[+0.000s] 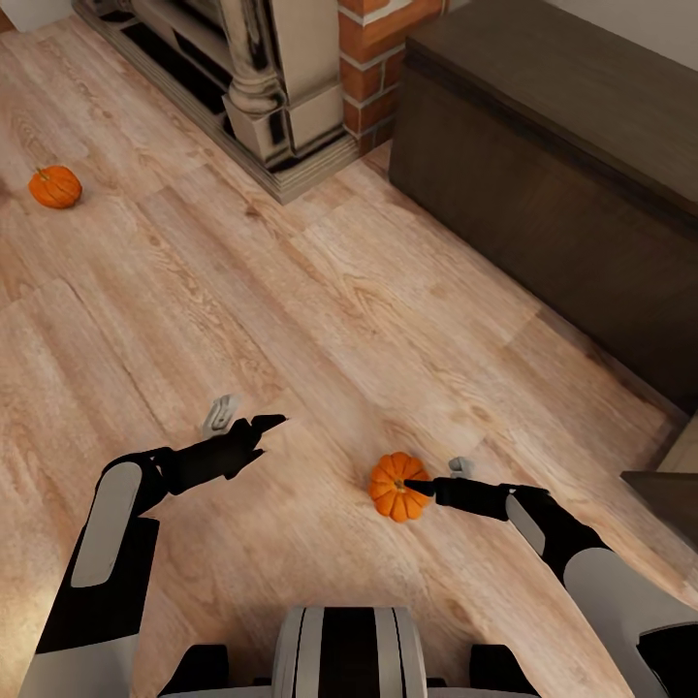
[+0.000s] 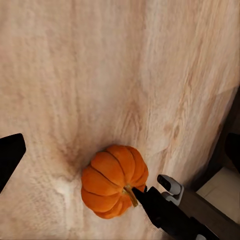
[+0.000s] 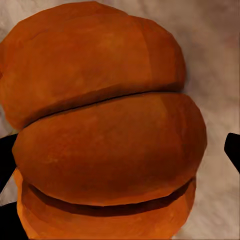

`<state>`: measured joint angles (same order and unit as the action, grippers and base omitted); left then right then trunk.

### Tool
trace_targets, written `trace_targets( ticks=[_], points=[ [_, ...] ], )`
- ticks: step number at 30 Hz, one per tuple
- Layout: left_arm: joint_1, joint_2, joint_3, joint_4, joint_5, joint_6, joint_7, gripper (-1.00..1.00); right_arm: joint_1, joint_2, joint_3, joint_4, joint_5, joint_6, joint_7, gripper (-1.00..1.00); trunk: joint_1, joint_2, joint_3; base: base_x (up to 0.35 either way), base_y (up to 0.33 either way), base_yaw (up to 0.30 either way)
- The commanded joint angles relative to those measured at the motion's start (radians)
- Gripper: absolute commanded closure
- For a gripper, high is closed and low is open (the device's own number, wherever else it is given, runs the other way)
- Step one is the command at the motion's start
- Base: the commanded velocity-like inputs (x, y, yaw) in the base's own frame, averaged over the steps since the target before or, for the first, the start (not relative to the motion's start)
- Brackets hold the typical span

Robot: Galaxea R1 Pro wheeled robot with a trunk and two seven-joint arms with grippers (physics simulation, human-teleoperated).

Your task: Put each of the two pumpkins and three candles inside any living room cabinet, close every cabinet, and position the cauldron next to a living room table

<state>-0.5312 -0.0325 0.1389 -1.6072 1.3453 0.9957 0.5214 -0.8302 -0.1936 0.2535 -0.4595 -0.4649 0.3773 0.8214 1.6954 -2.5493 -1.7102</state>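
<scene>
A pumpkin is up off the wooden floor just ahead of the robot, a little to its right, and it is being held by the right gripper, whose dark fingertip is seen reaching over the top of it near the stem. In the right wrist view the pumpkin is being framed very closely, with a dark fingertip shown at one edge and another at the opposite edge; the jaws are spread to either side of the fruit. From the left wrist view the same pumpkin is being seen held above the boards, with the right gripper's tip lying against its stem.

The left gripper is being held above the floor to the robot's left, well apart from the pumpkin; nothing is being carried between its fingers, and whether they are parted cannot be told.

Farther off to the right, a long dark-brown cabinet is being shown with its front closed. Beside it a brick column and a pale fireplace surround are standing. At the far left a second pumpkin is lying on the floor.
</scene>
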Motion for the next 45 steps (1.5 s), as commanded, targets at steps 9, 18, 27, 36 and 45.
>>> trace_targets(
  ticks=[9,18,27,36,45],
  points=[
    [-0.001,-0.002,0.001,0.000,0.011,0.006,0.010,-1.00,0.000,-0.001,0.006,0.001,0.008,-0.002,-0.002,-1.00,0.000,0.000,-0.001,0.000,0.000,0.064],
    [-0.001,-0.003,0.001,0.000,0.011,0.007,0.009,-1.00,0.001,0.012,0.009,-0.001,0.006,-0.001,0.002,1.00,0.000,0.000,-0.001,0.000,0.000,0.003],
    [0.013,0.006,0.006,0.000,0.009,0.005,0.010,-1.00,0.008,0.026,0.010,-0.100,0.007,0.001,0.011,1.00,0.000,0.000,-0.001,0.000,0.000,0.000],
    [0.016,0.018,0.012,0.000,0.009,0.003,0.003,-1.00,0.018,0.022,0.009,-0.165,0.008,0.005,0.017,1.00,-0.002,0.001,0.015,0.000,0.000,0.000],
    [0.044,0.026,0.072,0.000,0.009,0.001,0.003,-1.00,0.061,0.011,0.003,-0.363,0.007,0.078,0.017,1.00,-0.006,0.003,0.050,0.000,0.000,0.000]
  ],
)
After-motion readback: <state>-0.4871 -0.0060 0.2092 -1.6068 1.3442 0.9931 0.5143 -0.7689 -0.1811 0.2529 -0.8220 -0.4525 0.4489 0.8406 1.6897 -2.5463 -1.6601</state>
